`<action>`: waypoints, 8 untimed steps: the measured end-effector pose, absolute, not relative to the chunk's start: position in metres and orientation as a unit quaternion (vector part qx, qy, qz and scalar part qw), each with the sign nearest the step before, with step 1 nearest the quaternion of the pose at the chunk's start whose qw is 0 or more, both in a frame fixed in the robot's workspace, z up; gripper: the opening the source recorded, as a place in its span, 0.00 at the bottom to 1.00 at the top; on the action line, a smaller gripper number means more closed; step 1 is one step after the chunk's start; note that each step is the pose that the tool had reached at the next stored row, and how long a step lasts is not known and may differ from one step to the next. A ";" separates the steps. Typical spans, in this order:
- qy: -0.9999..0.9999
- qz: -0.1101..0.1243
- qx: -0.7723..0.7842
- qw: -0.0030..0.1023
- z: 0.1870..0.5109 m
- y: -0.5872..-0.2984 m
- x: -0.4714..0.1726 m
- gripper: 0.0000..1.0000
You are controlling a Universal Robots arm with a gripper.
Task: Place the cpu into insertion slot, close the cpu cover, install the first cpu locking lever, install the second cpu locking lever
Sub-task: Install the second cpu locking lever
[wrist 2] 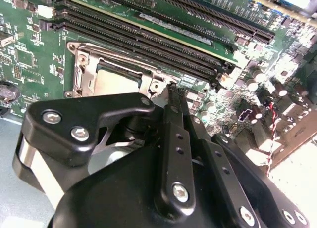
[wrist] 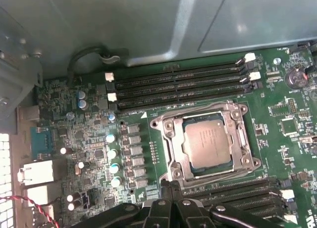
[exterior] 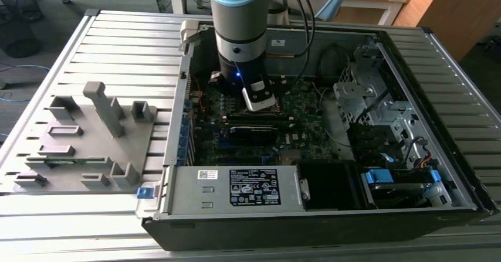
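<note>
Exterior view: gripper (exterior: 259, 97) is seen lowered inside the open computer case (exterior: 438, 51), directly over the insertion slot (exterior: 270, 108). In the second wrist view, fingers (wrist 2: 173, 107) are pressed together at the slot's edge. In the first wrist view, the cpu (wrist: 207, 141) is seated inside the cpu cover (wrist: 169, 130), just beyond the fingertips.

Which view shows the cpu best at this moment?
The first wrist view: the cpu lies square-on, its whole silver top showing inside the cpu cover frame. In the second wrist view the cpu is seen at a slant, its near edge hidden behind the gripper. In the exterior view the arm blocks that spot.
</note>
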State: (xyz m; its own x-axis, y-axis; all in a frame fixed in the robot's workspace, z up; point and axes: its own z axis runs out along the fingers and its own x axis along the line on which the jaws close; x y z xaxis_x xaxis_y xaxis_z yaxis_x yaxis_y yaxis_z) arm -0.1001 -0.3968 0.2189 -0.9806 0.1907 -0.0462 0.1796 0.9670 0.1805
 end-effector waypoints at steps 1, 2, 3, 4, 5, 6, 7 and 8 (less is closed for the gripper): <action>0.991 0.088 0.093 0.032 0.219 -0.397 -0.100 0.10; 0.991 0.088 0.093 0.032 0.219 -0.397 -0.099 0.10; 0.991 0.088 0.093 0.032 0.219 -0.397 -0.097 0.10; 0.991 0.088 0.093 0.032 0.219 -0.397 -0.094 0.10; 0.991 0.088 0.093 0.032 0.219 -0.397 -0.091 0.10; 0.991 0.088 0.093 0.032 0.219 -0.396 -0.088 0.10; 0.991 0.088 0.093 0.032 0.219 -0.396 -0.085 0.10; 0.991 0.088 0.093 0.032 0.219 -0.396 -0.083 0.10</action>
State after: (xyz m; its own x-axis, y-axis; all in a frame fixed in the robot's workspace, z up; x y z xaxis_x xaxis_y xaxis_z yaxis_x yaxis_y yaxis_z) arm -0.0827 -0.3963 0.2189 -0.9805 0.1908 -0.0462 0.1797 0.9670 0.1805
